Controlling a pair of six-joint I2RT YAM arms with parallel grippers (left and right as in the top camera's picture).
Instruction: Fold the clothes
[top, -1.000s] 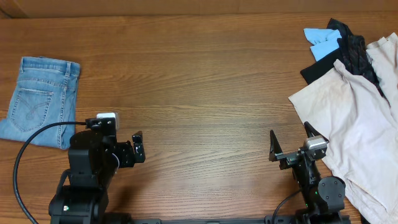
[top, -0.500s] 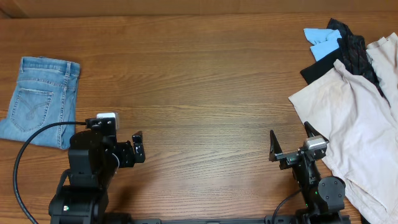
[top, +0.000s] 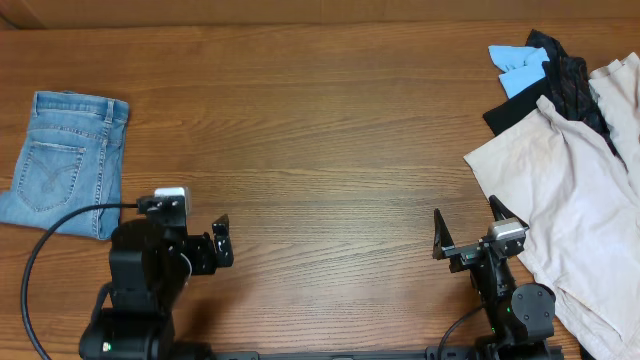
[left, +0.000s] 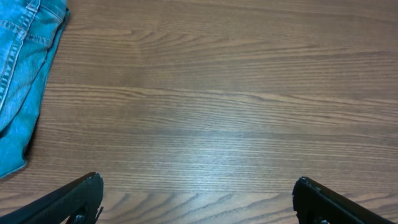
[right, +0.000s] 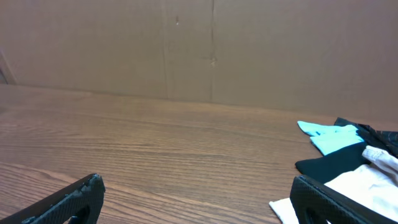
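The jeans (top: 65, 165) lie folded flat on the desk (top: 320, 120). The left pincer (top: 222, 240) hangs just right of the jeans and nearer the robot, spread wide and gripping nothing. The right pincer (top: 465, 210) is well to the right of the jeans, also gaping and empty. Farthest right of the jeans, a beige garment (top: 570, 210), a black garment (top: 560, 75) and a small blue cloth (top: 518, 65) lie heaped together.

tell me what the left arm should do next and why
Probably draw the left gripper back to rest and stop. The jeans already lie folded in a compact rectangle at the left of the table, with nothing touching them. The left gripper and the right gripper both have their jaws open and empty, so nothing seems left to tuck or release.
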